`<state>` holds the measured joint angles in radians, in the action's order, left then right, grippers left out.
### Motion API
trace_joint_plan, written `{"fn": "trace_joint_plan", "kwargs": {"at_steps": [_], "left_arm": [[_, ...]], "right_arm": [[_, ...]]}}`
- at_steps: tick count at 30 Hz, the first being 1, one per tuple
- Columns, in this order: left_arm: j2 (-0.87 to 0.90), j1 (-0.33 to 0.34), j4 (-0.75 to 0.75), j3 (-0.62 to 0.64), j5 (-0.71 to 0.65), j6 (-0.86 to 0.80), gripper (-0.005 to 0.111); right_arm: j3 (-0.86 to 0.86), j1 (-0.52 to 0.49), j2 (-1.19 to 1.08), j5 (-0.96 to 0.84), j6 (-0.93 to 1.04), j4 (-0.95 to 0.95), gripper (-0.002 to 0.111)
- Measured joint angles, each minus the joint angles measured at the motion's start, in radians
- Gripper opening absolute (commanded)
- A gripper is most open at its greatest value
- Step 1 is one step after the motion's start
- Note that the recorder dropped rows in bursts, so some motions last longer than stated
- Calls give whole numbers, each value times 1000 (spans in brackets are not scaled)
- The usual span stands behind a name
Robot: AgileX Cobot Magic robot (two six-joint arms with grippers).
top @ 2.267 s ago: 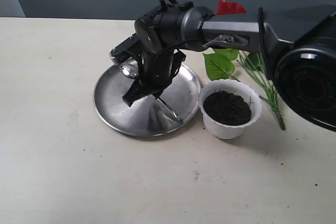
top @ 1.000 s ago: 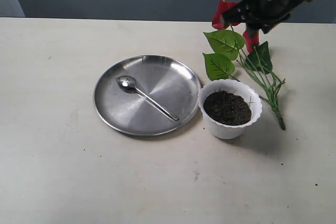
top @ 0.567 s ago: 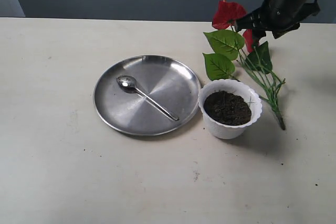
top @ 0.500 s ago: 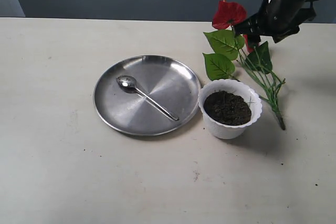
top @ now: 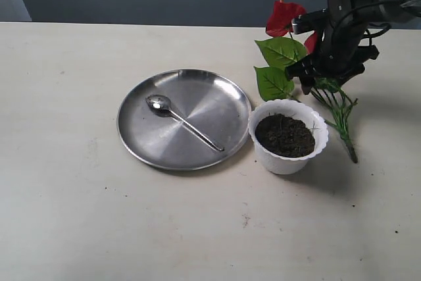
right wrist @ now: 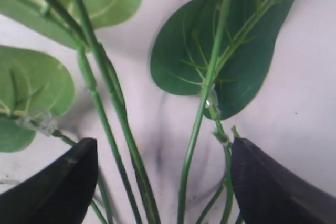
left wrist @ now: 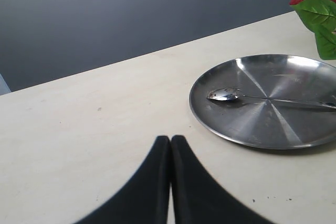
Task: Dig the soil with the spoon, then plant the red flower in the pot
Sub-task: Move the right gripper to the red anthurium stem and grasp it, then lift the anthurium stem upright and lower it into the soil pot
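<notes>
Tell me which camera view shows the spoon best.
The exterior view: the whole spoon lies unobstructed on the steel plate. The left wrist view shows its bowl sharply, but the frame edge cuts off the handle's end. The right wrist view shows only flower stems and leaves, no spoon.

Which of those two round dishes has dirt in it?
The small white pot with the wavy rim, right of the steel plate. It holds dark soil; the flat, shiny plate holds only the spoon.

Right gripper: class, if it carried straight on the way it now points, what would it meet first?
Most likely the red flower: its green stems lie directly between the open fingers of the right gripper, with the table just behind, though depth is unclear.
</notes>
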<state>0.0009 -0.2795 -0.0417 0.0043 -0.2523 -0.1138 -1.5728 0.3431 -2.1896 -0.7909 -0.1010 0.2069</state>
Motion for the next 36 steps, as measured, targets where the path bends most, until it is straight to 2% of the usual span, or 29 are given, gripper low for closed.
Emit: {"fn": "trace_joint_plan", "kwargs": {"at_steps": [2,3,5,8,9,17,24,30,36], "left_arm": [[0,0,0,0,0,0,0],[0,0,0,0,0,0,0],[0,0,0,0,0,0,0],[0,0,0,0,0,0,0],[0,0,0,0,0,0,0],[0,0,0,0,0,0,0],[0,0,0,0,0,0,0],[0,0,0,0,0,0,0],[0,0,0,0,0,0,0]], "right_arm": [[0,0,-4,13,1,0,67],[0,0,-10,17,1,2,63],[0,0,-28,19,1,19,44],[0,0,-42,21,2,27,8],[0,0,-42,21,2,27,-1],[2,0,-20,-10,2,73,-1],[11,0,177,17,-49,95,-1],[202,0,413,259,-141,97,-1],[577,0,697,703,-177,86,-1]]}}
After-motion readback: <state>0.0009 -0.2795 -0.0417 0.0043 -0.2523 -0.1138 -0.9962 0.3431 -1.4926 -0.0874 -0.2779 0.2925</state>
